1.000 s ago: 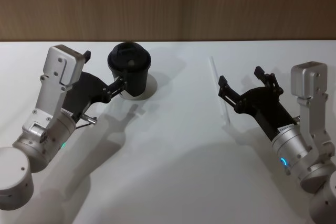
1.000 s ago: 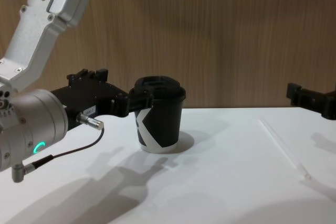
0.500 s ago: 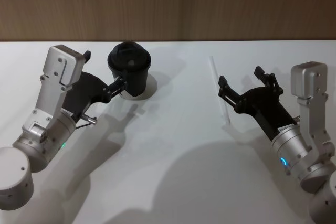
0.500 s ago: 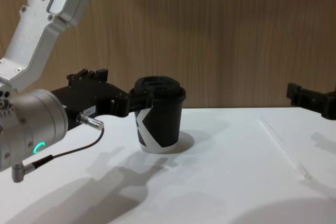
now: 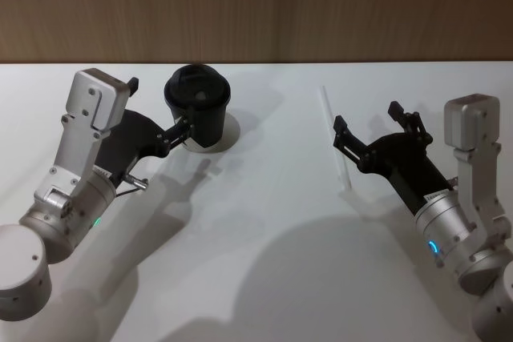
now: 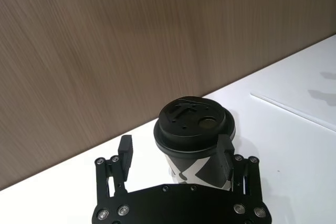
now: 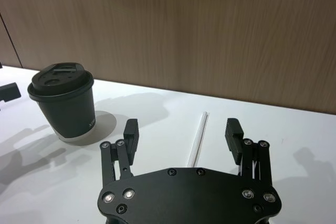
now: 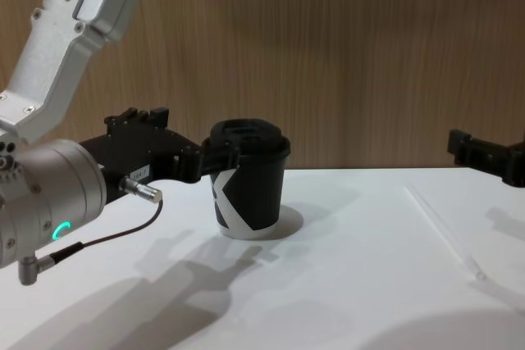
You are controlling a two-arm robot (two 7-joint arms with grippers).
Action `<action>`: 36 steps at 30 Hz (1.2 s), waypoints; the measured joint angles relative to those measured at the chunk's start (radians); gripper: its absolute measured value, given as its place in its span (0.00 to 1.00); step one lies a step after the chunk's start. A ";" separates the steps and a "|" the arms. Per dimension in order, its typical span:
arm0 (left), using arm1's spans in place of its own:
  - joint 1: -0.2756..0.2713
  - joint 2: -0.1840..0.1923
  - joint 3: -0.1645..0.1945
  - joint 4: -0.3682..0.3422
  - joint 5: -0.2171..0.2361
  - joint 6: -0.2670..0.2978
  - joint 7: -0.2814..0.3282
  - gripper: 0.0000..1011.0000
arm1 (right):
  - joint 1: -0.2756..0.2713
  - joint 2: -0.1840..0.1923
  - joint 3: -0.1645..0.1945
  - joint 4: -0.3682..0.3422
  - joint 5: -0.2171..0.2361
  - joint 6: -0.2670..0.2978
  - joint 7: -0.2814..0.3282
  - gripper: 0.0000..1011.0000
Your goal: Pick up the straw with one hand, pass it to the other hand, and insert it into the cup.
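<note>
While straw point(image 5: 328, 110) lies on desk point(image 5: 264, 262), right end effector point(image 5: 365, 115) hovers above, open, empty; pickup likely needs descent, pinch. Left end effector point(image 5: 160, 105) open by cup point(image 5: 198, 106).

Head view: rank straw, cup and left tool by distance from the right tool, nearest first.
1. Thin straight white straw: lying right at the fingertips of the open right tool, on the robot's right side.
2. Black paper cup with domed black lid: well across on the robot's left side.
3. Left tool: open by the cup, reaching in from its far side, so slightly farther.
</note>
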 joint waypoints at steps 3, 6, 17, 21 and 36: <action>0.000 0.000 0.000 0.000 0.000 0.000 0.000 0.99 | 0.000 0.000 0.000 0.000 0.000 0.000 0.000 0.99; 0.000 0.000 0.000 0.000 0.000 0.000 0.000 0.99 | 0.000 0.000 0.000 0.000 0.000 0.000 0.000 0.99; 0.000 0.000 0.000 0.000 0.000 0.000 0.000 0.99 | 0.005 0.008 -0.004 -0.014 -0.019 0.045 -0.004 0.99; 0.000 0.000 0.000 0.000 0.000 0.000 0.000 0.99 | 0.016 0.013 -0.010 -0.022 -0.030 0.106 -0.009 0.99; 0.000 0.000 0.000 0.000 0.000 0.000 0.000 0.99 | 0.116 0.013 -0.031 0.084 -0.038 0.231 0.035 0.99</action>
